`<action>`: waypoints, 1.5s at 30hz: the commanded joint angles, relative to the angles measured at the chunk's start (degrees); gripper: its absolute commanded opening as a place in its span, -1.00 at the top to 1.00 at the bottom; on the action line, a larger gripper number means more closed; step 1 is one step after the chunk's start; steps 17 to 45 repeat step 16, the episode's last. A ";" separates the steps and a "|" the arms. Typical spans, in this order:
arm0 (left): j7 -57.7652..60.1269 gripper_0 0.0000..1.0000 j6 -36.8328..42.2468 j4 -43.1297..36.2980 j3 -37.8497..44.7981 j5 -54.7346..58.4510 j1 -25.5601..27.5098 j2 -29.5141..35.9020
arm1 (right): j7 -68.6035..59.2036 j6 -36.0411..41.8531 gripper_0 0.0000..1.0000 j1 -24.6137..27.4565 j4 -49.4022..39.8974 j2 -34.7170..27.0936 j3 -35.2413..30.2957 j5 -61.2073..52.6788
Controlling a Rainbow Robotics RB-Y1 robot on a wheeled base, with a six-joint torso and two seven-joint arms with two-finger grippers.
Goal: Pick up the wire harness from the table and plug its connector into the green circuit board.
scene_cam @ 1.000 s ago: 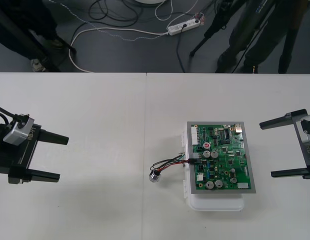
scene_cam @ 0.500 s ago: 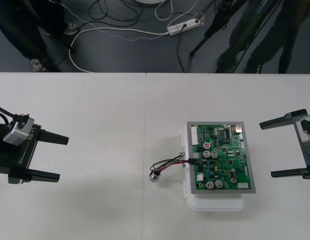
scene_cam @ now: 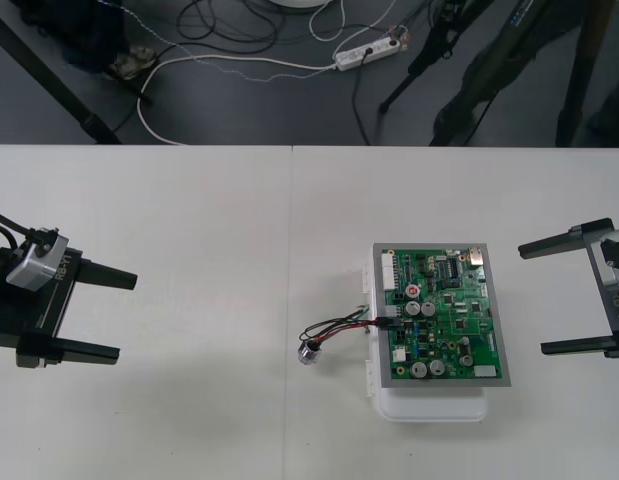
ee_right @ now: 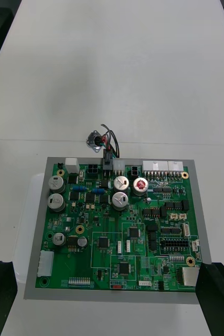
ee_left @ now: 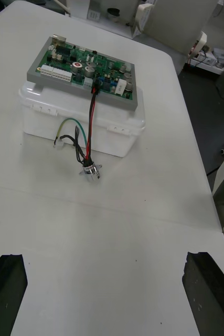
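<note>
A green circuit board [scene_cam: 441, 313] sits on its white plastic base [scene_cam: 434, 405] on the right half of a plain light table [scene_cam: 189, 220]. The thin-wired red, black and green harness [scene_cam: 339, 324] has its small black plug [ee_right: 108, 159] seated in a connector on the board's left edge. Its wires loop down off the base to the round metal socket [scene_cam: 310, 352], which lies on the table just beside the base. The left jaws stand wide apart at the table's left side, black fingers [scene_cam: 99, 277] pointing toward the board and well apart from it. The right jaws, also spread wide, wait at the right side, fingers [scene_cam: 559, 242] near the board without touching it.
</note>
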 commanded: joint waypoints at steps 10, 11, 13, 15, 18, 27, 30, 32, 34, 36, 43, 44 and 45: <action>0.87 -0.76 -1.97 -1.49 0.88 0.95 1.55 0.07 | -2.08 -0.26 -1.00 0.69 -1.53 -0.70 -1.78 0.21; 0.87 -0.76 -1.97 -1.49 0.88 0.95 1.55 0.07 | -2.08 -0.26 -1.00 0.69 -1.53 -0.70 -1.78 0.21; 0.87 -0.75 -1.97 -1.49 0.88 0.95 1.55 0.07 | -2.08 -0.26 -1.00 0.69 -1.53 -0.70 -1.78 0.21; 0.87 -0.75 -1.97 -1.49 0.88 0.95 1.55 0.07 | -2.08 -0.26 -1.00 0.69 -1.53 -0.70 -1.78 0.21; 0.87 -0.75 -1.97 -1.49 0.88 0.95 1.55 0.07 | -2.08 -0.26 -1.00 0.69 -1.53 -0.70 -1.78 0.21; 0.87 -0.75 -1.97 -1.49 0.88 0.95 1.55 0.07 | -2.08 -0.26 -1.00 0.69 -1.53 -0.70 -1.78 0.21; 0.87 -0.75 -1.97 -1.49 0.88 0.95 1.55 0.07 | -2.08 -0.26 -1.00 0.69 -1.53 -0.70 -1.78 0.21; 0.87 -0.75 -1.97 -1.49 0.88 0.95 1.55 0.07 | -2.08 -0.26 -1.00 0.69 -1.53 -0.70 -1.78 0.21; 0.87 -0.75 -1.97 -1.49 0.88 0.95 1.55 0.07 | -2.08 -0.26 -1.00 0.69 -1.53 -0.70 -1.78 0.21; 0.87 -0.75 -1.97 -1.49 0.88 0.95 1.55 0.07 | -2.08 -0.26 -1.00 0.69 -1.53 -0.70 -1.78 0.21; 0.87 -0.75 -1.97 -1.49 0.88 0.95 1.55 0.07 | -2.08 -0.26 -1.00 0.69 -1.53 -0.70 -1.78 0.21; 0.87 -0.75 -1.97 -1.49 0.88 0.95 1.55 0.07 | -2.08 -0.26 -1.00 0.69 -1.53 -0.70 -1.78 0.21; 0.87 -0.75 -1.97 -1.49 0.88 0.95 1.55 0.07 | -2.08 -0.26 -1.00 0.69 -1.53 -0.70 -1.78 0.21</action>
